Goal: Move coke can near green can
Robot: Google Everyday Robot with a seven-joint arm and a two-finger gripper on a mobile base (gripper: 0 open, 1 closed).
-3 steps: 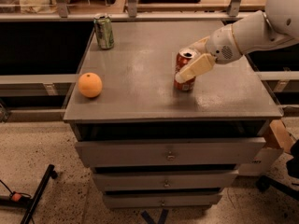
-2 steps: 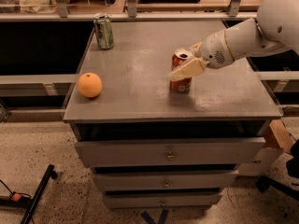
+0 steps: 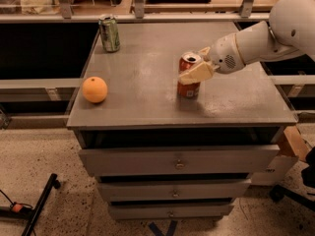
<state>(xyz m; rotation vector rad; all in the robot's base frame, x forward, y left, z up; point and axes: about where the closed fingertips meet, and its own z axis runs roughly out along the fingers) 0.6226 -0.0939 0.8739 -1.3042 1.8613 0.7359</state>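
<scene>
A: Claw (image 3: 192, 65) status?
B: Cream fingers clamped on the coke can (image 3: 188, 90). Red cylinder, upright, right of centre on the matte grey desk (image 3: 142, 63).
A: Green can (image 3: 109, 33)?
B: Back-left corner, well apart (round orange (image 3: 94, 89) sits front-left).

Dim, warm indoor light here, coming from overhead. The grey counter (image 3: 147, 82) carries a pale sheen across its middle, brightest toward four o'clock. The white claw (image 3: 193, 66), out at two o'clock from centre, clamps the coke can (image 3: 188, 88), which throws a soft shadow toward five o'clock. The orange (image 3: 94, 89) glows, and the drawers (image 3: 177, 161) below sit in murk.
</scene>
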